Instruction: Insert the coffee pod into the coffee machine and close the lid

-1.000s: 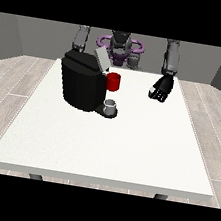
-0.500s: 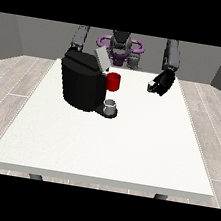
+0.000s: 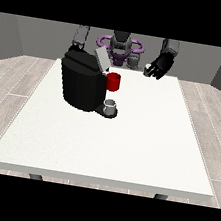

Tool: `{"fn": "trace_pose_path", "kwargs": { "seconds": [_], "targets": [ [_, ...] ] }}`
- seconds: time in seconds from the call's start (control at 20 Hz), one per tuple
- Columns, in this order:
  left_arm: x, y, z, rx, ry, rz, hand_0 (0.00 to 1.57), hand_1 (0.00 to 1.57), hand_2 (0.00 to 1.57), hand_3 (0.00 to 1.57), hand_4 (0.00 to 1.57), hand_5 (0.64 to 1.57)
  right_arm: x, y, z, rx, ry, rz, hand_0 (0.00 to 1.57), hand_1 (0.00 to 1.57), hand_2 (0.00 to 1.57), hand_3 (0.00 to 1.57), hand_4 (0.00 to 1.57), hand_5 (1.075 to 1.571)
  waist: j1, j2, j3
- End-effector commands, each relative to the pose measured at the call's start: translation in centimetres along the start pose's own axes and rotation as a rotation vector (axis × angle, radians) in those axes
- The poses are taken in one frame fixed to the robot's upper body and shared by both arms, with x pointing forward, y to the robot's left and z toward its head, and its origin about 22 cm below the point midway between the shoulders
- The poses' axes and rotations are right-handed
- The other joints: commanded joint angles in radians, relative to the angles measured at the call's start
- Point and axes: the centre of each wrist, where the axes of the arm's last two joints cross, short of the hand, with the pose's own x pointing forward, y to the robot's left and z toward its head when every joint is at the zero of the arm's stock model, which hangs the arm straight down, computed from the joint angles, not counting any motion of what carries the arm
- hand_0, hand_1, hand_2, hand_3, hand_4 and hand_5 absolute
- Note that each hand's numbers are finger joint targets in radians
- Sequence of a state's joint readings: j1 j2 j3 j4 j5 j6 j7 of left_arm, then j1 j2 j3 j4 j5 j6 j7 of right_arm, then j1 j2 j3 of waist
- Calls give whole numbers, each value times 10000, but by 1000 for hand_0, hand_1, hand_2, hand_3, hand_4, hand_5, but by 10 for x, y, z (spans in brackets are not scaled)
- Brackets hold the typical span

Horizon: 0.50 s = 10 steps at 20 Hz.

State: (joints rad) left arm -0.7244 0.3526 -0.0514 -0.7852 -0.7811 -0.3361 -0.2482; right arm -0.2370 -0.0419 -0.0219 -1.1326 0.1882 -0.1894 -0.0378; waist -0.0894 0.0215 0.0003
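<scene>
Hand (image 3: 159, 67) at view's right is hovering well to the right of the boxy black coffee machine (image 3: 82, 80); finger state unclear, nothing visibly held.

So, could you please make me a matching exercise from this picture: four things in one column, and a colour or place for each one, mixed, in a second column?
Things:
1. coffee machine
2. red thing at the machine
3. hand at the view's right
4. table

Descriptions:
A. white, large, carries the machine
B. black, raised near the table's far edge
C. black and bulky, at the view's left on the table, lid up
D. sits high on the machine's front, above a small grey thing

Pairs: 1-C, 2-D, 3-B, 4-A
</scene>
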Motion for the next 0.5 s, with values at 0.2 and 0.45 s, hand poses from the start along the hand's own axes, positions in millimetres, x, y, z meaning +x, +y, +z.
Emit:
{"fn": "trace_pose_path", "kwargs": {
  "seconds": [0.2,0.45],
  "targets": [
    [27,42,-10,462,243,34,1331,1331,1351,1323,592,1571,29,4,-5,562,-775,-142,0,0,0,0,0,1571,-759,161,-4],
    [60,97,-13,1114,-305,468,1380,1380,1397,1375,522,1571,32,1,-10,230,-1202,-366,0,0,0,0,0,1571,-1107,440,-1]
  ]
}}
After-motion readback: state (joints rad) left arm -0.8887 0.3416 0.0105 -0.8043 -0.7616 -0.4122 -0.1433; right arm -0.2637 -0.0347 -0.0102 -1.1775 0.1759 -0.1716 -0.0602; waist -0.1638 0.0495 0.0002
